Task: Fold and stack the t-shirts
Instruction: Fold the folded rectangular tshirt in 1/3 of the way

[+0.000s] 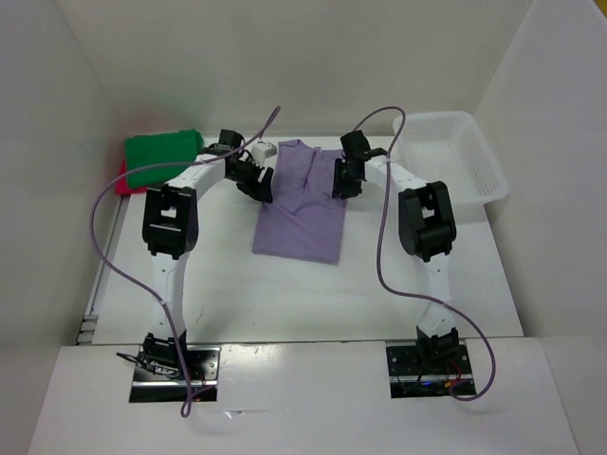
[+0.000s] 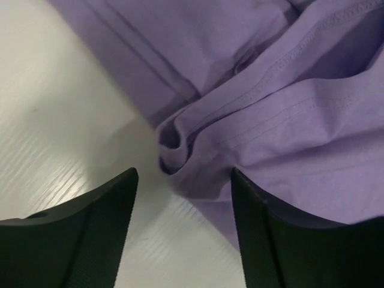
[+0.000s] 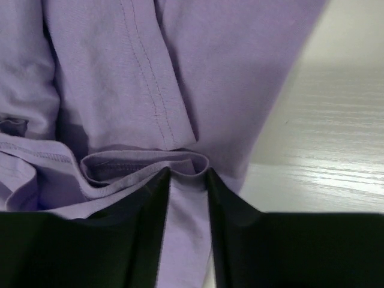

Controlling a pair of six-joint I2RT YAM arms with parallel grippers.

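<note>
A white table [image 1: 285, 303] carries everything. At its far right corner sits a white plastic basket [image 1: 493, 190]. The lavender shirt [image 1: 302, 213] lies flat in the middle of the table, partly folded into a long strip, collar end far and hem folded up to the middle. At the far left lies the green shirt [image 1: 161, 156], folded and resting on top of the red shirt [image 1: 126, 183], of which only an edge shows along the left.

The left gripper [image 2: 183, 180] sits low at the lavender shirt's far left edge. Its jaws stand wide apart and grip nothing; a rolled fold of the cloth lies between and just beyond the tips.

The right gripper [image 3: 189, 174] is down on the shirt's far right edge. Its jaws are drawn narrow, with a ridge of hem bunched at the tips and cloth filling the gap; whether that cloth is actually pinched I cannot tell.
</note>
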